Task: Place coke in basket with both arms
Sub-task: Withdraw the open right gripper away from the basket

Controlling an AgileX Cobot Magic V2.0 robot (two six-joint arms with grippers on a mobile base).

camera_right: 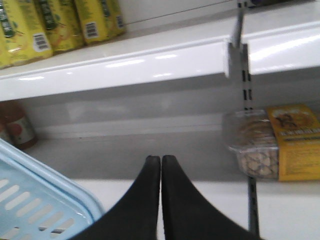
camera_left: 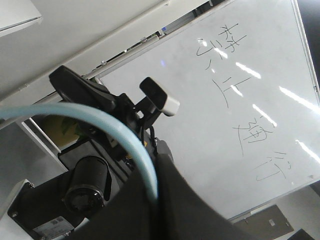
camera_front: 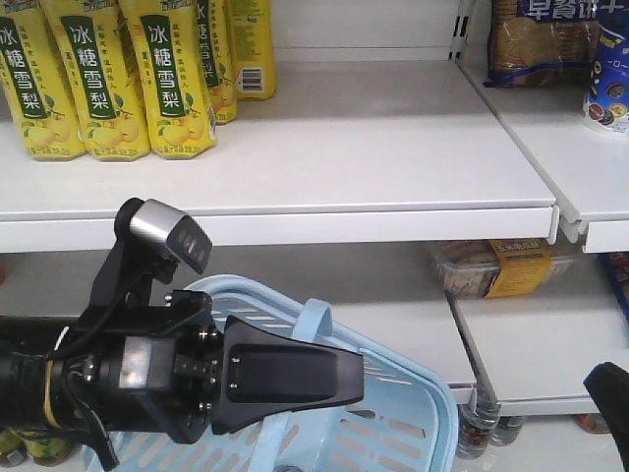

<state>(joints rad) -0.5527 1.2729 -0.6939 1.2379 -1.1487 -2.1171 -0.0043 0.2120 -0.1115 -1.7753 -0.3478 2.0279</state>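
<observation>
Right gripper (camera_right: 161, 159) closed, just beside basket (camera_right: 55, 180) rim; shelf (camera_right: 150, 147) room ahead

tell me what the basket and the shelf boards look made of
The basket: probably moulded plastic, light blue, smooth slight sheen; slotted walls and rounded rim suggest it. The shelf boards: likely white painted metal, glossy, given bright streaks along the front lip; could be coated board.
</observation>
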